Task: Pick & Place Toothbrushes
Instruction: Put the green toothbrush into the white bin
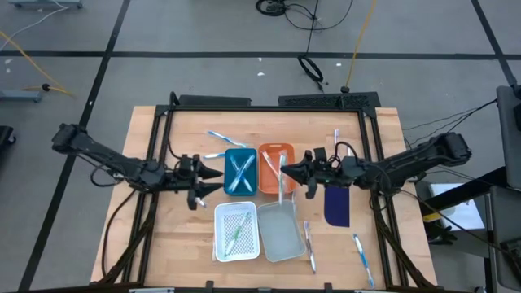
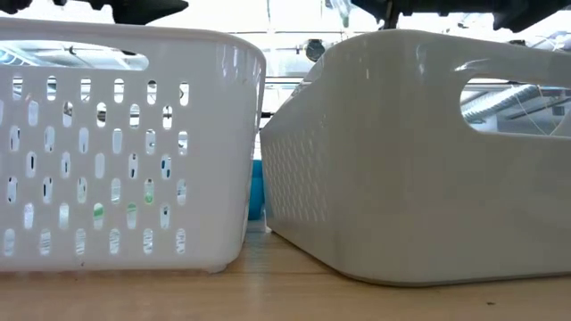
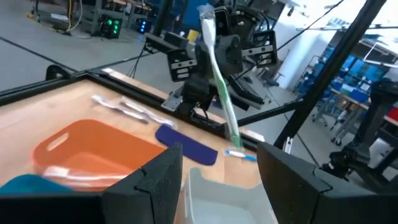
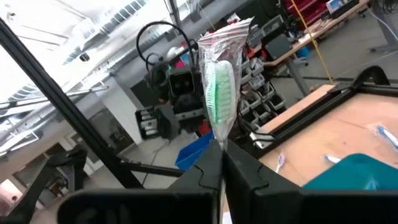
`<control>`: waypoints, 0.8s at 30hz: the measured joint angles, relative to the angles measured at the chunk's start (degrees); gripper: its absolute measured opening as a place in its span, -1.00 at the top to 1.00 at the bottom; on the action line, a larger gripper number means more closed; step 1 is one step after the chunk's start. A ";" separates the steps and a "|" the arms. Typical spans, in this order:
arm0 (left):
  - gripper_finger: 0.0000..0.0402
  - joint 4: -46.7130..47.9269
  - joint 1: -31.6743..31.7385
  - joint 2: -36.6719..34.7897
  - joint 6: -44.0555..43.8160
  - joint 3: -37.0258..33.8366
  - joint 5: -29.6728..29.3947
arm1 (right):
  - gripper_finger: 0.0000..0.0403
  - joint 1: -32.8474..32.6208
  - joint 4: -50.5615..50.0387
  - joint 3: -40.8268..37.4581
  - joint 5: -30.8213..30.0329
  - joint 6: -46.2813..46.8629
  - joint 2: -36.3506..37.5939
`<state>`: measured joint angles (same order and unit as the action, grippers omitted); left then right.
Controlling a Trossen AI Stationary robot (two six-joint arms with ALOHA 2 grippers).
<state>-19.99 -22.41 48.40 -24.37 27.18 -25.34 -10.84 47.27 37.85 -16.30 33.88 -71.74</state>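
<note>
My right gripper (image 1: 288, 171) is shut on a green toothbrush (image 3: 225, 99) in a clear wrapper, above the right part of the orange tray (image 1: 269, 181). My left gripper (image 1: 218, 176) stands open beside the blue tray (image 1: 229, 172), which holds crossed toothbrushes (image 1: 241, 172). Nothing is between the left fingers (image 3: 149, 183). A green toothbrush (image 1: 236, 234) lies in the white perforated tray (image 1: 221, 244). Loose toothbrushes lie flat on the table at the far left (image 1: 216, 137), far right (image 1: 335, 137) and near right (image 1: 361, 255). My right gripper pinches the wrapped toothbrush between its two fingers (image 4: 205, 171), just below the bristle head (image 4: 218, 87). The fingers come roughly level from the table's right side and lie across the brush. The toothbrush is lifted clear and tilted, head up, with its handle (image 3: 232, 130) hanging below the fingers.
A dark blue oblong pad (image 1: 336, 205) lies under the right arm. A black frame (image 1: 163, 138) runs round the work area. In the low view the white perforated tray (image 2: 125, 143) and the grey tray (image 2: 419, 152) fill the foreground.
</note>
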 joint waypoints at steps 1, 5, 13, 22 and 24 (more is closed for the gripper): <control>-0.03 -1.94 0.00 1.54 0.11 0.00 0.00 | 1.00 0.01 0.58 0.00 0.00 -0.03 -0.37; -0.03 -8.20 0.00 8.24 0.18 0.52 -0.15 | 1.00 0.03 4.14 0.03 1.58 -0.04 -1.91; -0.03 -10.13 0.07 21.27 5.38 9.79 -0.13 | 1.00 0.91 5.10 4.28 6.84 -1.23 -6.40; -0.06 -9.90 1.95 30.87 5.18 18.72 3.10 | 1.00 1.49 2.96 7.89 10.52 -4.35 -8.03; -0.10 -9.65 2.58 32.57 3.37 20.05 3.12 | 1.00 1.49 2.83 8.15 10.61 -4.80 -8.03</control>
<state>-29.64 -19.83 80.97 -21.01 47.23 -22.23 -9.34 50.11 45.99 -5.70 29.08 -79.77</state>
